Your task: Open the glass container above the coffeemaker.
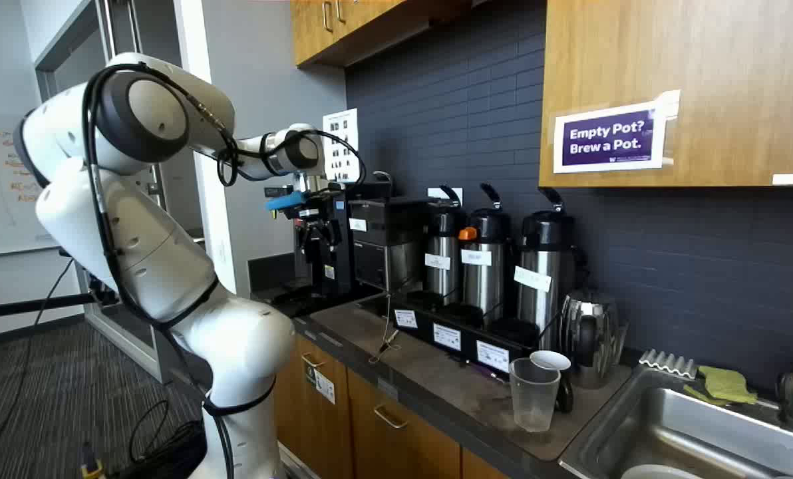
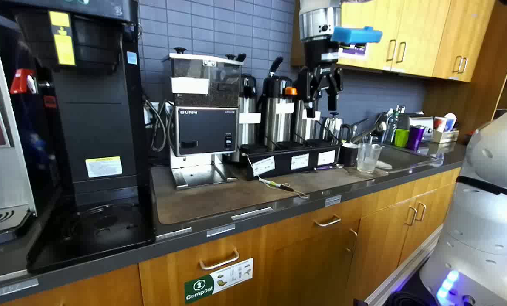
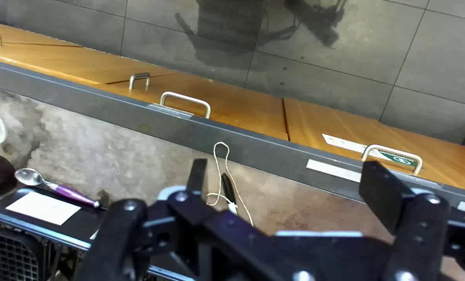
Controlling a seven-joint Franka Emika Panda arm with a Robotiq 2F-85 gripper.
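Black, two-fingered, my end effector (image 2: pixel 322 107) hangs wide, empty; a flat, pale-edged lid (image 2: pixel 194 57) covers the smoky, see-through hopper (image 2: pixel 223 87): opening remains undone.

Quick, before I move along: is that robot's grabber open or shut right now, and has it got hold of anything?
Gripper: open, its jaws spread wide apart, holding nothing.

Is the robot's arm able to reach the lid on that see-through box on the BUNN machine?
Probably yes. The tool hangs open and empty, and nothing seems to stand between it and the see-through box or its lid. It would have to move over first.
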